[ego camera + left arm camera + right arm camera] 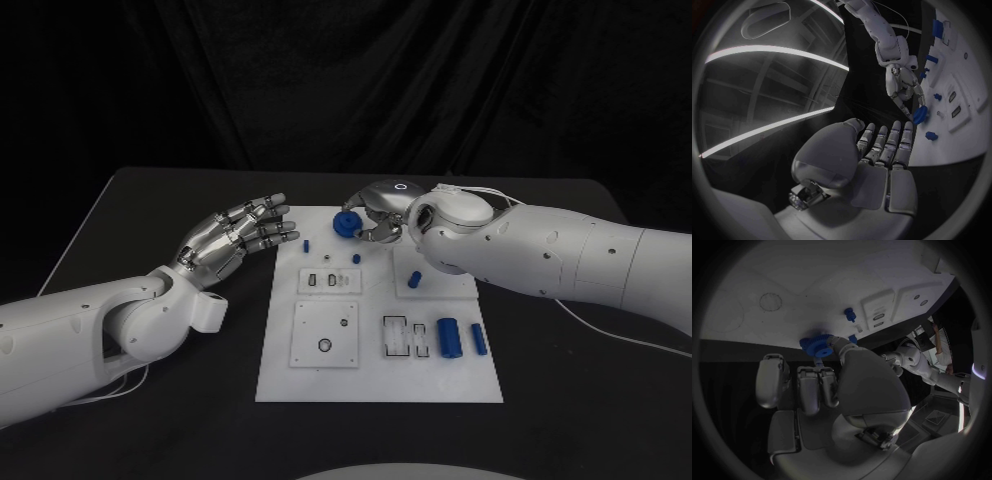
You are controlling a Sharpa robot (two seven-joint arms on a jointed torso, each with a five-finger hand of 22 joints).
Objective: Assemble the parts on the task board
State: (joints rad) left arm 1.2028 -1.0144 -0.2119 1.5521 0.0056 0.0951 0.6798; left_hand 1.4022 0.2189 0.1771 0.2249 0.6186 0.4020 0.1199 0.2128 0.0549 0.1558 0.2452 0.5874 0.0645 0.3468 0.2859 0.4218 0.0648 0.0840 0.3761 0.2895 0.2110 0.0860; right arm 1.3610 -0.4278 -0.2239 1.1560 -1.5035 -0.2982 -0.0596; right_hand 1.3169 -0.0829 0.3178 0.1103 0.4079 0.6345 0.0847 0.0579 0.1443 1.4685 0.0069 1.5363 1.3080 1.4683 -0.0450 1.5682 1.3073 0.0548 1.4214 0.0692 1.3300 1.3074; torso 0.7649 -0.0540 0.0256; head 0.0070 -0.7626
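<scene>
We're looking at a robotics lab bench: a black table [159, 200] under black drapes [346, 80], with a white task board [378, 385] laid out for testing.

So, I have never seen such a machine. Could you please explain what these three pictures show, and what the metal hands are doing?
It is a robot with two white arms and silver hands at a black table. One picture looks down from its head; the two round ones come from cameras at its wrists. On the table lies a white task board carrying small blue parts. The right hand holds a blue gear in its fingers at the board's far edge. The left hand holds nothing, its fingers apart.
</scene>
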